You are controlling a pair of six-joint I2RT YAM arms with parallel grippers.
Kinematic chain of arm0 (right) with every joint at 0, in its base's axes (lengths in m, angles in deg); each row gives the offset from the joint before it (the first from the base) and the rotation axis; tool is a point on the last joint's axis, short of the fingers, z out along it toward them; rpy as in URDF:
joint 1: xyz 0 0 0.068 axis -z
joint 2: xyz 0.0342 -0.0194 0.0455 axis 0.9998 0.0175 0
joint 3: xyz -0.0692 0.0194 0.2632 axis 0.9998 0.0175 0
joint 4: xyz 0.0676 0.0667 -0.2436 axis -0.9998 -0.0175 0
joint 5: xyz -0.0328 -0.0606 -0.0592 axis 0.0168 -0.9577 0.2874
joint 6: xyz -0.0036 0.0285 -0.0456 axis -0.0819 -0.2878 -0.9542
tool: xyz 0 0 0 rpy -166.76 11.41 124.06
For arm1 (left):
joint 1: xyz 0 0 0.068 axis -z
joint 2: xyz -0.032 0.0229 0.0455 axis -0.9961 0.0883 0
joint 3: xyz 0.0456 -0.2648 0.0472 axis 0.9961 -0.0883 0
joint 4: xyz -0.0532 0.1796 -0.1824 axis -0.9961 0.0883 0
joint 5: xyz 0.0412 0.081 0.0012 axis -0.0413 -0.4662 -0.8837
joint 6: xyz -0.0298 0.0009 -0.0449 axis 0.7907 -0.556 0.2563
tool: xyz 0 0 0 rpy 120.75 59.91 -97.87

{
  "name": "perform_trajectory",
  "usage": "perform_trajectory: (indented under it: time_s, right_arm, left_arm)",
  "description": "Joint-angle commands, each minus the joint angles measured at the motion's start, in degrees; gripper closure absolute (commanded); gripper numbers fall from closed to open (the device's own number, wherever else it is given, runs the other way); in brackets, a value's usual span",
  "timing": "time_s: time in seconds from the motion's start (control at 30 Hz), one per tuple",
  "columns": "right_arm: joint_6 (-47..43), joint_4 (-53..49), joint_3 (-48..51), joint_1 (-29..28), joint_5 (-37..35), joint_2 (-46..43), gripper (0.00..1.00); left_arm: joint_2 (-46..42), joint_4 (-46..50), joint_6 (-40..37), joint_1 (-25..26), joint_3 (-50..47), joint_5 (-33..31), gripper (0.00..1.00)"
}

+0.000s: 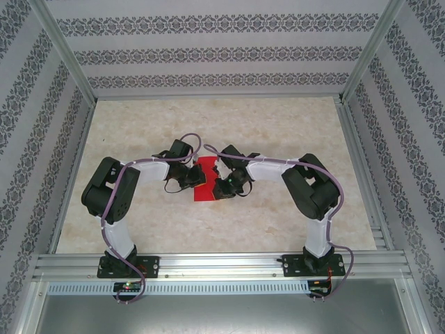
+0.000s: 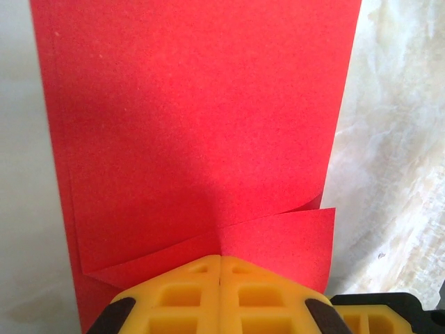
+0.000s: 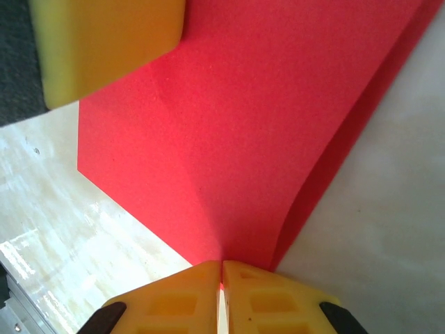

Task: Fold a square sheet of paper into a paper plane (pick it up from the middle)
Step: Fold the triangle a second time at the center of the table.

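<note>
The red paper (image 1: 203,182) is in the middle of the tabletop (image 1: 292,125), between the two arms. I cannot tell if it rests fully on the surface or is lifted a little. It is only partly folded. In the left wrist view a corner flap lies across its near end, and in the right wrist view one long edge curls up instead of lying flat.

The left fingers (image 2: 181,296) are closed, and the paper's edge runs into the seam between them, so they seem to pinch it. The right fingers (image 3: 268,299) are nearly closed at the other side of the paper, where a soft crease runs toward their tips.

Once both sides are held, the main danger is tension. If the arms move apart, the thin paper can tear at a pinch point or slip out of one grip. If they move together, it can buckle and take a crease in a wrong place. The flap looks loose, so it may spring open once it is released. If the curled edge is pressed down crooked, the plane becomes uneven. The two pairs of fingers are also very near each other and could collide.
</note>
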Motion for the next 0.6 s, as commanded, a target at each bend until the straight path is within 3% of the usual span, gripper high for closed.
perform_trajectory:
  time_s: [0.0, 0.3, 0.57]
  right_arm:
    - [0.09, -2.7, 4.67, -0.02, -0.75, -1.12, 0.88]
    - [2.38, -0.36, 4.49, 1.55, -0.21, -8.99, 0.88]
    - [4.68, 2.21, -1.69, 0.6, -1.33, -3.78, 0.88]
  left_arm:
    - [1.82, 3.89, 0.36, 1.04, -1.47, -5.2, 0.96]
    - [1.6, 3.69, 0.33, 1.05, -1.53, -5.23, 0.96]
    - [1.25, 3.61, 0.37, 1.03, -1.62, -5.21, 0.96]
